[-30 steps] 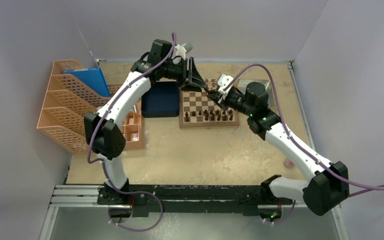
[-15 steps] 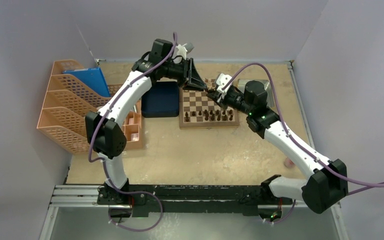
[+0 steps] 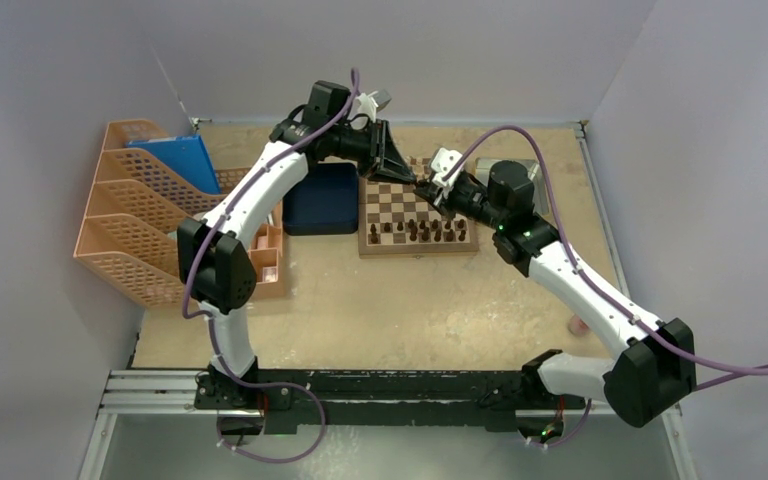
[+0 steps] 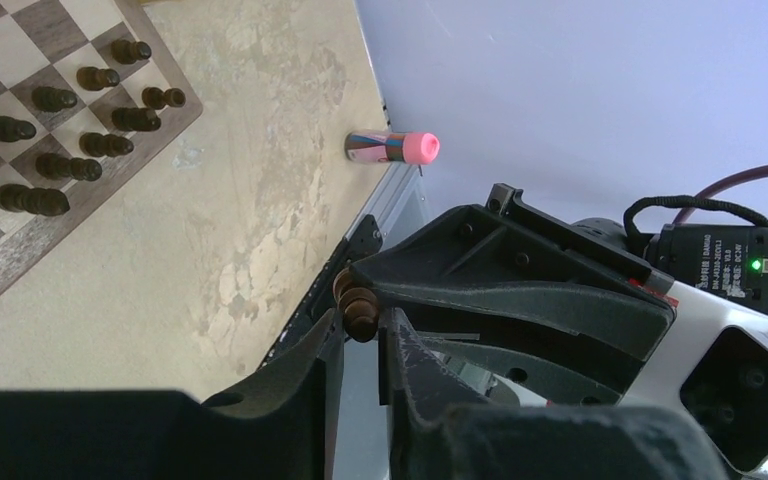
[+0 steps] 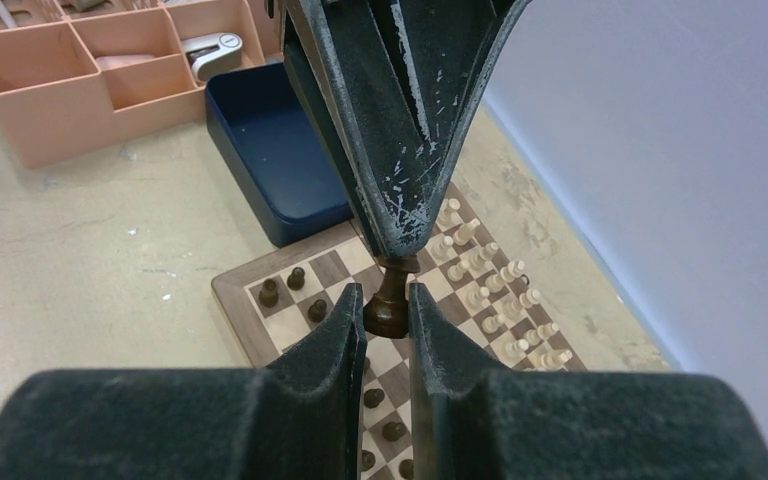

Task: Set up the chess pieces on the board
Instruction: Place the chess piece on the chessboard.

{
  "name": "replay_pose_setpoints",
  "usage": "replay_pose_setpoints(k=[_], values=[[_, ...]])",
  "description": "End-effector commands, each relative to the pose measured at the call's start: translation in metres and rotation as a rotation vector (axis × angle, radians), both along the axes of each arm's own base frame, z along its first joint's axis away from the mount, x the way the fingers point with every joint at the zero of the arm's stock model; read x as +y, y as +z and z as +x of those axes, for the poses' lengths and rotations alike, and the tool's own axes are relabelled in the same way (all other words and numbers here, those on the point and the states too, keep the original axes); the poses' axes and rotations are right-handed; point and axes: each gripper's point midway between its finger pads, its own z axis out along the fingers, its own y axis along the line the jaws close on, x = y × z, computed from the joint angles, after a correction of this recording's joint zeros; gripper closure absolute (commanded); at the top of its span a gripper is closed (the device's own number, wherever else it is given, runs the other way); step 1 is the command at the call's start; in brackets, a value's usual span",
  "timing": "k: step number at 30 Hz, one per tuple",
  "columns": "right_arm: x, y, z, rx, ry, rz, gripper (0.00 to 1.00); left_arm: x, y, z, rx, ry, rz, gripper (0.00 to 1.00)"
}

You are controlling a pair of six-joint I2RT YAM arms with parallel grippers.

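Note:
The board [image 3: 419,248] lies at the table's far middle, with dark chess pieces [image 3: 420,232] in its near rows. Light pieces [image 5: 490,268] stand in its far rows. My left gripper [image 3: 404,170] and right gripper [image 3: 428,186] meet tip to tip above the board. Both are closed on one dark brown piece. In the right wrist view my right gripper [image 5: 388,305] pinches its base [image 5: 388,312], and the left fingers [image 5: 390,150] hold its top from above. In the left wrist view my left gripper [image 4: 360,325] grips the piece [image 4: 357,305].
A dark blue tray [image 3: 322,200] sits left of the board and shows in the right wrist view [image 5: 270,150]. Orange file racks [image 3: 130,220] and a small orange organiser [image 3: 265,260] stand at the left. A silver tray [image 3: 525,168] is behind the right arm. A pink-capped tube [image 4: 395,147] stands near the right edge.
The left arm's elbow has shifted slightly to the right. Both grippers stay together over the board with the piece between them.

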Motion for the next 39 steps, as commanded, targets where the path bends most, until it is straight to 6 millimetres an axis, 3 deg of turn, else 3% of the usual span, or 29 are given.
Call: replay_pose_setpoints(k=[1, 4, 7, 12, 17, 20, 26, 32, 39], values=[[0.001, 0.030, 0.001, -0.073, 0.000, 0.015, 0.98, -0.007, 0.022, -0.001, -0.067, -0.034, -0.052, 0.89], [-0.001, 0.026, 0.004, -0.060, -0.016, 0.000, 0.97, -0.007, 0.023, -0.003, -0.076, -0.047, -0.061, 0.99], [-0.004, 0.023, 0.008, -0.020, -0.053, -0.001, 0.90, -0.006, 0.025, -0.003, -0.094, -0.044, -0.058, 1.00], [-0.006, 0.023, -0.001, 0.092, -0.077, 0.051, 0.57, -0.001, 0.014, 0.005, -0.149, -0.001, 0.012, 1.00], [-0.029, 0.048, -0.007, 0.119, -0.232, 0.202, 0.38, 0.009, -0.012, 0.013, -0.227, 0.087, 0.162, 1.00], [-0.045, 0.050, -0.008, 0.165, -0.324, 0.255, 0.37, 0.010, -0.026, 0.020, -0.295, 0.141, 0.268, 1.00], [-0.096, 0.038, 0.010, 0.286, -0.643, 0.375, 0.40, 0.008, -0.055, 0.026, -0.441, 0.220, 0.490, 1.00], [-0.111, 0.043, 0.014, 0.319, -0.718, 0.425, 0.40, 0.017, -0.093, 0.026, -0.511, 0.242, 0.636, 1.00], [-0.117, 0.042, 0.013, 0.341, -0.766, 0.434, 0.40, 0.024, -0.117, 0.023, -0.530, 0.224, 0.707, 1.00]])
